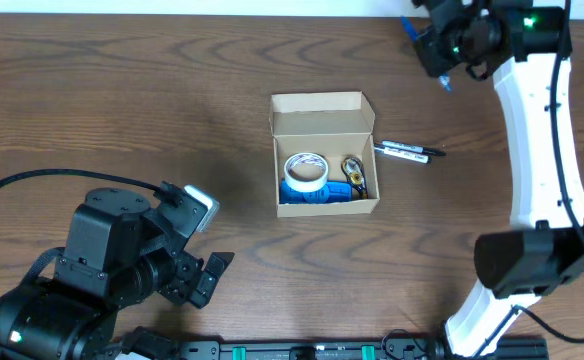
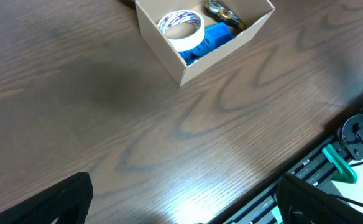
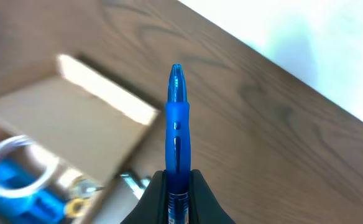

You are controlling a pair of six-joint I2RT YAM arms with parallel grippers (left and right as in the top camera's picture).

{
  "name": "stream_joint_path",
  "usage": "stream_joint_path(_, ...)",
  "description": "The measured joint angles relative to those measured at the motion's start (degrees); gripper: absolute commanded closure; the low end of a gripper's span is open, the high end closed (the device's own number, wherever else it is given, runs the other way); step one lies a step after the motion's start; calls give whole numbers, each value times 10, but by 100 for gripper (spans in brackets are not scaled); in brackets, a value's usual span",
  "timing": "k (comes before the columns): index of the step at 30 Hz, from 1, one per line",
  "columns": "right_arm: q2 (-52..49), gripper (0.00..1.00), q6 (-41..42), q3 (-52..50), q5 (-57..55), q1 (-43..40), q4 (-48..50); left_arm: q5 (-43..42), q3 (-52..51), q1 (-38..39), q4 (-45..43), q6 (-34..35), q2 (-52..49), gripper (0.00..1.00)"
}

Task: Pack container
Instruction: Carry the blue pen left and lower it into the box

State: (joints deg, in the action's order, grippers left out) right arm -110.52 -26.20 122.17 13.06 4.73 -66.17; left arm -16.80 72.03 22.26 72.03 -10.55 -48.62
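From above, the cardboard box [image 1: 322, 118] sits mid-table with its flap up at the far side. It holds a tape roll [image 1: 305, 169], a blue object [image 1: 317, 194] and some gold-coloured metal pieces [image 1: 355, 172]. Two markers [image 1: 409, 151] lie just beside its right wall. Your right gripper [image 1: 427, 52] hangs beyond the box's far right corner, clamped on a blue pen [image 1: 409, 27]. Your left gripper [image 1: 212, 278] is well off the box's near left corner. The left wrist camera shows those fingers spread wide and empty, with bare wood between them and the box. The right wrist camera shows the pen pinched between its fingers, with the box blurred below and to the left.
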Motion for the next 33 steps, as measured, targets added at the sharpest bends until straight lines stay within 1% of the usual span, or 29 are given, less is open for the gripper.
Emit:
stream_joint_path(5,3,99,-16,0,30,54,-43,0,0,0,0,0,0,5)
stream_joint_path(15,3,99,-106,0,56,138,-80,0,0,0,0,0,0,5)
stream_joint_path(17,2,99,-134,-1,57,150,-92,0,0,0,0,0,0,5)
stream_joint_path(21,-9,99,-218,-8,61,170,-127,0,0,0,0,0,0,5)
stream_joint_path(27,-67,99,-350,-27,67,191,-167,0,0,0,0,0,0,5)
stream_joint_path(30,-102,99,-389,-28,67,200,-165,0,0,0,0,0,0,5)
stream_joint_path(33,-126,99,-405,-28,67,204,-160,0,0,0,0,0,0,5)
